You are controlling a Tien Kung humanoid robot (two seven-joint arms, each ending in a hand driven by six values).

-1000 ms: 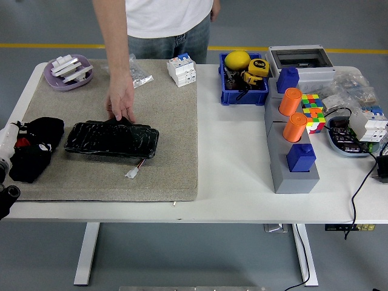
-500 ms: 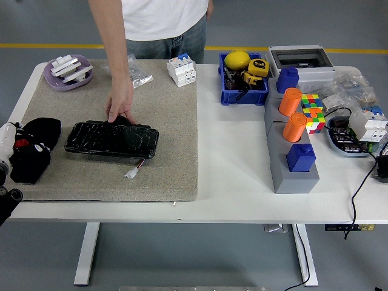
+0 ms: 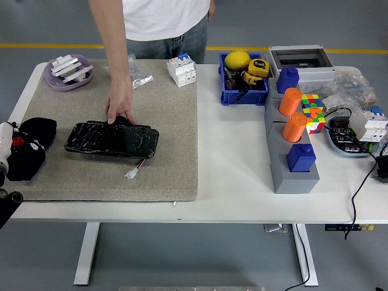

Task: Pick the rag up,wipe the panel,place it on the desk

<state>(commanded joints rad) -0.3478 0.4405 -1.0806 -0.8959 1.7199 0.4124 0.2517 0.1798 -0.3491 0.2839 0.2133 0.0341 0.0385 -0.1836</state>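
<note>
The black panel lies flat on the beige mat, with a small white plug on a wire at its near edge. A person's hand rests on the panel's far edge. My left hand is at the table's left edge, left of the panel and apart from it. It is shut on a black rag, which spreads to the right of the hand. Only a black part of my right arm shows at the right edge.
A purple dish of white parts, a clear bag and a white breaker lie at the mat's far side. Right of the mat stand a blue bin, a grey block with orange and blue pegs, a colour cube and cables.
My left hand with the rag has drawn back to the left, away from the panel and toward the table's edge. The person's hand stays on the panel's far edge.
</note>
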